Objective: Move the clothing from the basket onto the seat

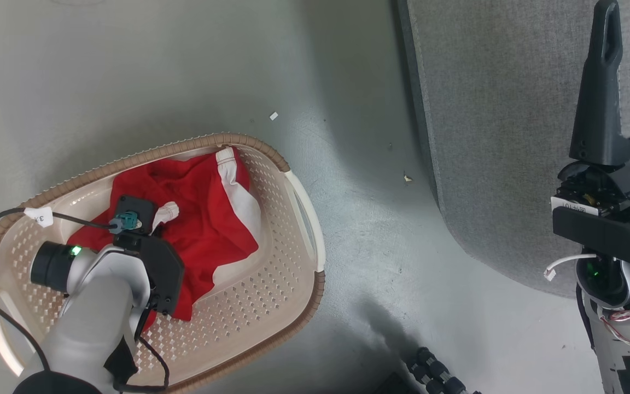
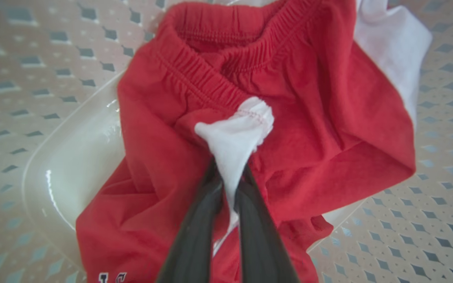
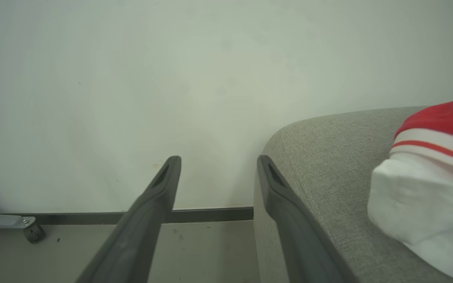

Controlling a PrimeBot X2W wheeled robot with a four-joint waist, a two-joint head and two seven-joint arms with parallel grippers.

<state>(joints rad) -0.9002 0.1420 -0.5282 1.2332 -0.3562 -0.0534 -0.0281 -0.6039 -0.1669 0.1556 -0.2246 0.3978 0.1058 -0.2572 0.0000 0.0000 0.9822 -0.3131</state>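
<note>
**Left claw pinching a white bit of the red kit, down in the basket**

The left gripper (image 2: pixel 228 173) has its two long dark fingers squeezed together on a crumpled white tuft (image 2: pixel 238 133) of fabric with a red stitched hem. That tuft belongs to the red clothing (image 1: pixel 200 219), so the claw is closed and gripping cloth. The clothing sits in the basket (image 1: pixel 271 306), bunched toward its far end. The left wrist view shows soft matte jersey knit with a gathered elastic waistband (image 2: pixel 210 78), a smooth white panel at one side, and the tops of navy white-outlined letters (image 2: pixel 112 277) at the bottom edge.

The basket is an oval of glossy cream plastic. Its walls and floor are punched with small diamond holes, it has a ribbed brown rim that looks woven, and a white handle slot on the side nearer the couch. It stands on the dull grey-green floor (image 1: pixel 129 65), well apart from the seat (image 1: pixel 501 137).

The seat is a big grey cushion in coarse woven upholstery with a rounded corner and a stitched seam along the edge. The right gripper (image 3: pixel 218 159) hangs beside that corner with its fingers spread wide and nothing between them. In the right wrist view a second garment (image 3: pixel 427 177) lies on the cushion, white with red stripes and a red top. Behind it are a plain pale wall (image 3: pixel 132 78) and a dark baseboard (image 3: pixel 210 215).
</note>
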